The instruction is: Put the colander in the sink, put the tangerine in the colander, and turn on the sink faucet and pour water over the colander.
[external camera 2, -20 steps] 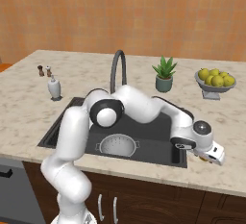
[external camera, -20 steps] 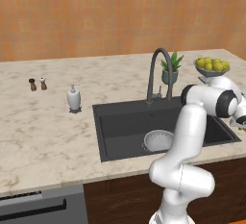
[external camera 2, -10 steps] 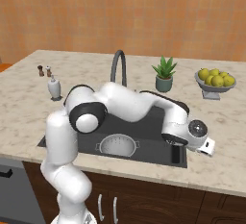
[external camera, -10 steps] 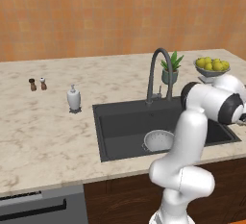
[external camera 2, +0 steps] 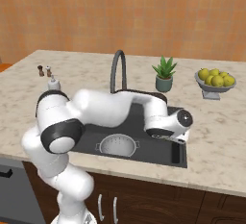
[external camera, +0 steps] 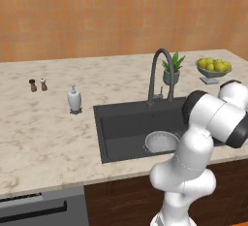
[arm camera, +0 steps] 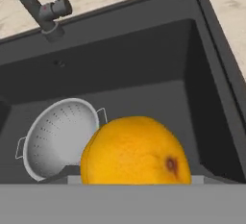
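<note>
While the tangerine (arm camera: 136, 151) fills the lower centre of the hand view, its dark stem dimple faces lower right and no long axis is discernible. The fingers are hidden, apparently pinching the fruit. Left of it, the colander (arm camera: 60, 138) sits upright, mouth up, on the sink (arm camera: 202, 98) floor; the sink faucet (arm camera: 41, 7) stands upper left.

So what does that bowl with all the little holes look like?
The colander is a round, shiny silver-grey metal bowl dotted with rows of tiny holes. It has two small loop handles, one on each side. It sits upright on the floor of the dark sink, toward the front, with nothing inside it yet. In the hand view the tangerine covers part of its rim, but seems to be above it rather than touching.
</note>
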